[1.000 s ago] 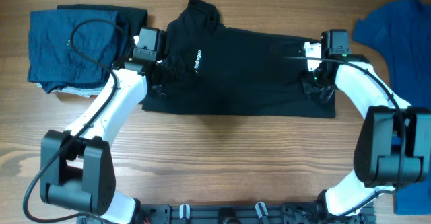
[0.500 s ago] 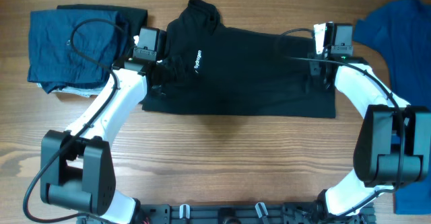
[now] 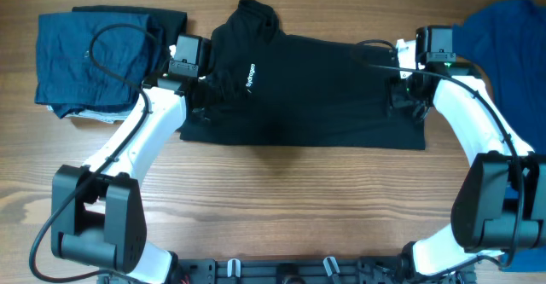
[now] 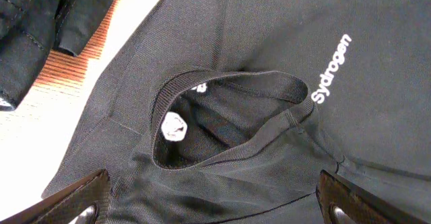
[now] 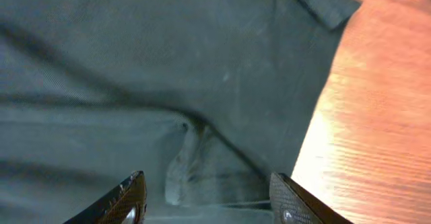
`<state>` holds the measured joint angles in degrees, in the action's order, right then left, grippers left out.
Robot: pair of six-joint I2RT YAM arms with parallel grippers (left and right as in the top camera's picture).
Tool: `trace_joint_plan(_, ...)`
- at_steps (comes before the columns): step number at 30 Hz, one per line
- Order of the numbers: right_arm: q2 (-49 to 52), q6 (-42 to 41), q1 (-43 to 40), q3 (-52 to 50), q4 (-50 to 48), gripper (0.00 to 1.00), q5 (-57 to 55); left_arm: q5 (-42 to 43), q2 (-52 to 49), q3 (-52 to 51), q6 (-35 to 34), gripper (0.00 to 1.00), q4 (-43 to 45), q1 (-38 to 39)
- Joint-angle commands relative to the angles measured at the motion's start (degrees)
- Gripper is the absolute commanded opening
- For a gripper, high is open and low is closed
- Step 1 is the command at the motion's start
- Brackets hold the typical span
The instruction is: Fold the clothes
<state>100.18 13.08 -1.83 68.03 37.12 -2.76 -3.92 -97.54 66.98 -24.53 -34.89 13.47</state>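
One black collared shirt [image 3: 299, 96] lies flat mid-table [image 3: 281, 199], left gripper [image 4: 215, 200] over its logo end, right gripper [image 5: 210, 200] over its hem end, the left spread wide, the right part open, both empty, likely poised to pinch fold edges.

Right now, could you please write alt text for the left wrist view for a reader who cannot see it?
A black shirt with a white Sydrogen logo fills the frame, a ribbed opening gaping at its centre. The left gripper is wide open, its fingers at the bottom corners; a dark garment and wooden table show top left.
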Motion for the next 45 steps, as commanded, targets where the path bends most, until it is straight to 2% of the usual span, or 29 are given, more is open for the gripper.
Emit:
trace_joint_plan(1,1.7,-1.5,-0.2,-3.4,-1.9,0.6,1.3,0.5,0.1,0.5,0.1,0.97,0.2,-0.2)
trace_joint_plan(11,4.5,-1.9,-0.2,-5.2,-3.6,0.57,-0.6,0.5,0.1,0.5,0.1,0.98,0.4,-0.2)
trace_joint_plan(16,4.7,-3.1,-0.2,-5.2,-3.6,0.41,-0.6,0.5,0.1,0.5,0.1,0.98,0.5,-0.2)
trace_joint_plan(22,6.4,-2.6,-0.2,-5.2,-3.8,0.38,-4.0,0.4,0.1,0.5,0.1,0.98,0.5,-0.2)
trace_joint_plan(26,6.9,-2.5,-0.3,-5.2,-5.9,0.31,-6.9,0.5,0.1,0.5,0.1,0.98,0.5,-0.2)
trace_joint_plan(27,6.9,-2.5,-0.3,-5.2,-6.5,0.29,-7.0,0.4,0.1,0.5,0.1,0.98,0.5,-0.2)
trace_joint_plan(29,6.9,-2.6,-0.3,-5.2,-7.9,0.17,-8.7,0.5,0.1,0.5,0.1,0.98,0.5,-0.2)
trace_joint_plan(33,6.9,-2.5,-0.3,-5.1,-11.2,0.07,-10.7,0.5,0.1,0.5,0.1,0.98,0.4,-0.2)
trace_joint_plan(38,6.9,-0.1,-0.3,-5.0,-14.4,0.06,-10.8,0.4,0.1,0.5,0.1,0.98,0.4,-0.2)
trace_joint_plan(45,9.6,1.8,-0.5,-5.0,-20.6,0.12,-10.8,0.5,0.1,0.5,0.1,0.98,0.5,-0.2)
